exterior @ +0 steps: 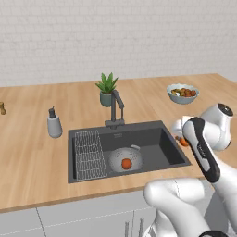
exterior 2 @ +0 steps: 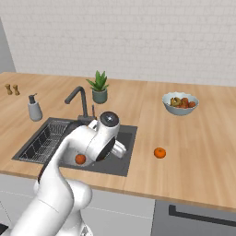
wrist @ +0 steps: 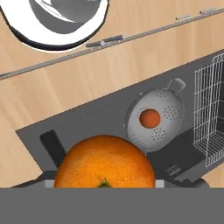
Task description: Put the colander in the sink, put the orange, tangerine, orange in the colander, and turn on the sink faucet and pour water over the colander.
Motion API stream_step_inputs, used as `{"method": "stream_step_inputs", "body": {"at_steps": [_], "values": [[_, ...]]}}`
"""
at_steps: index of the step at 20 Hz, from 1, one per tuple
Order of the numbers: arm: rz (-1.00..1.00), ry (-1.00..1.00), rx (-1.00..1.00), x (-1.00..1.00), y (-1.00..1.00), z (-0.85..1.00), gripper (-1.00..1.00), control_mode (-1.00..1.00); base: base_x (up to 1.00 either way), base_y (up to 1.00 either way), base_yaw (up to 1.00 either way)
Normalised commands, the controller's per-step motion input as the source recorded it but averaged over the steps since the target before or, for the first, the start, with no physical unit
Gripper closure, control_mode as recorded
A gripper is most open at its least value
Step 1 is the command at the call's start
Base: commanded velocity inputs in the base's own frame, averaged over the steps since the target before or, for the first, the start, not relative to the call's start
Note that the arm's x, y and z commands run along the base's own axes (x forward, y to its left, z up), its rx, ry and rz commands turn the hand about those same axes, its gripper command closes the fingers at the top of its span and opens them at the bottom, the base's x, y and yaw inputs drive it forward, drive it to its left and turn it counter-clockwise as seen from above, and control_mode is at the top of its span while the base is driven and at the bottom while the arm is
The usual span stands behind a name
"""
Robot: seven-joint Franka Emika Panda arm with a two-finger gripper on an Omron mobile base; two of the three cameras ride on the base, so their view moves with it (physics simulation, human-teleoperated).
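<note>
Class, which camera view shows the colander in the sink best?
The left base view: the colander sits unblocked in the sink, one fruit inside. The hand view shows it larger, but tilted; in the right base view the arm hides it.

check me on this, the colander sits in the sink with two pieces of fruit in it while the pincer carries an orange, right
Not quite. The colander does sit in the sink, but it holds one piece of fruit, not two; the hand view shows this plainly. The pincer does carry an orange.
</note>
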Motion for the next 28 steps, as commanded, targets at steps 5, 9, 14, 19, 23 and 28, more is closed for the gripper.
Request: {"method": "stream_step_inputs", "body": {"at_steps": [5, 9, 14, 19, 23, 28], "values": [[0.18, 0.12, -0.03, 0.05, 1.0, 0.06, 1.0, -1.0, 0.0, 0.0, 0.0], [0.21, 0.14, -0.02, 0.48, 1.0, -0.05, 1.0, -1.0, 0.0, 0.0, 0.0], [0.12, 0.02, 0.0, 0.72, 0.82, -0.39, 1.0, -1.0, 0.0, 0.0, 0.0], [0.04, 0.0, 0.0, 0.76, 0.57, -0.49, 1.0, -1.0, 0.0, 0.0, 0.0], [0.0, 0.01, 0.0, 0.68, 0.22, -0.48, 1.0, -1.0, 0.0, 0.0, 0.0], [0.0, 0.09, -0.01, 0.48, -0.02, -0.54, 1.0, -1.0, 0.0, 0.0, 0.0]]}}
